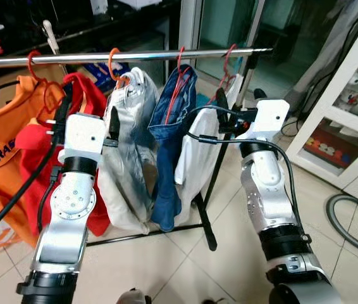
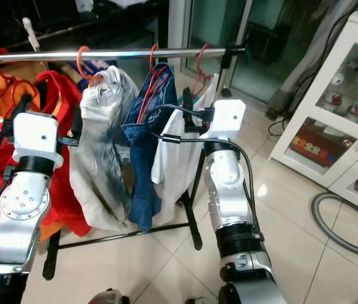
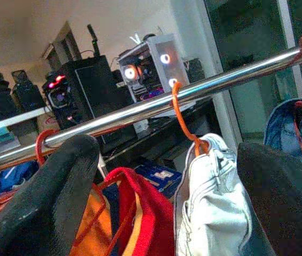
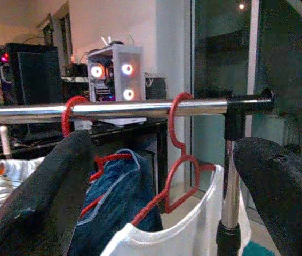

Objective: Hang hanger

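A chrome rail carries several hangers with clothes. A red hanger near the rail's end post holds a white shirt. Beside it another red hanger bears blue jeans, and an orange hanger bears pale jeans. Further left hang a red garment and an orange shirt. My left gripper is open below the rail, in front of the red garment and pale jeans. My right gripper is open in front of the white shirt, holding nothing.
A white glass-door cabinet stands at the right, with a grey hose on the tiled floor before it. The rack's black foot reaches toward me. A lit computer case and a dark shelf sit behind the rail.
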Controlling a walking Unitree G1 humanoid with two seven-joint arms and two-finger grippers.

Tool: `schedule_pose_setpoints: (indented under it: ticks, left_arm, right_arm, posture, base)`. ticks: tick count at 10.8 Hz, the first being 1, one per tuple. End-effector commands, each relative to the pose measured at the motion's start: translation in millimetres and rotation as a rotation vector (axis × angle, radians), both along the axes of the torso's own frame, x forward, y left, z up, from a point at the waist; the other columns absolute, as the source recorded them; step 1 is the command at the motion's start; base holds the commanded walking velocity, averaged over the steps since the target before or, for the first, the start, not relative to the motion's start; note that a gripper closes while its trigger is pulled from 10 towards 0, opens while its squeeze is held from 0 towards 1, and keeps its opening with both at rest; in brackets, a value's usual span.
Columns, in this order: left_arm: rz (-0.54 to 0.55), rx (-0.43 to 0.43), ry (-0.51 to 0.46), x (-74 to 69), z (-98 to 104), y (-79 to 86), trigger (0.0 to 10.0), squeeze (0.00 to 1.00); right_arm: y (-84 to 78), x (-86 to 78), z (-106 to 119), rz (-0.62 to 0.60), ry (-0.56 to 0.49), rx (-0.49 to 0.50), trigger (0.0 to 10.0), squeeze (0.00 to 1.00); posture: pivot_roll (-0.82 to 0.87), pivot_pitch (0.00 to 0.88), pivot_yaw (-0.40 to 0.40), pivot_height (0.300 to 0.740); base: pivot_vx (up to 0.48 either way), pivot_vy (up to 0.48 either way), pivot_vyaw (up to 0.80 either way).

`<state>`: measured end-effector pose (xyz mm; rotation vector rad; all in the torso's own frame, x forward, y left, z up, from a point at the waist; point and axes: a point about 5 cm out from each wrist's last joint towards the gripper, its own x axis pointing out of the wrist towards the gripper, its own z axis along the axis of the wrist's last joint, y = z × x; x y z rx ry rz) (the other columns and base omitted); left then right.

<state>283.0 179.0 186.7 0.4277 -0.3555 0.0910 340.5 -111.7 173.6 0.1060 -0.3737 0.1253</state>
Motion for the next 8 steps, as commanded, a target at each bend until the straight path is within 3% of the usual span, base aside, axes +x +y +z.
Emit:
schedule_pose_setpoints:
  ticks: [1, 3, 8]
  left_arm:
    - [-0.010, 0.018, -0.015, -2.3, 1.4, -1.1, 10.0, 0.00]
    - [-0.028, 0.043, -0.012, -1.4, 0.0, -5.2, 10.0, 0.00]
    - [-0.050, 0.050, 0.001, 1.2, -1.7, -11.0, 10.0, 0.00]
  right_arm:
    - [-3.9, 0.5, 13.4, -0.021, -0.058, 0.019, 10.0, 0.00]
    - [0.0, 3.2, 12.9, -0.013, -0.041, 0.005, 10.0, 0.00]
    - [1.5, 3.1, 1.8, 0.003, 0.024, -0.001, 10.0, 0.00]
  posture:
    - [0.15, 0.025, -0.002, 0.740]
    - [0.15, 0.024, -0.004, 0.740]
    - [0.13, 0.032, -0.003, 0.740]
  base:
    - [0.000, 0.000, 0.00]
    - [0.000, 0.000, 0.00]
    - [0.401, -0.258, 0.00]
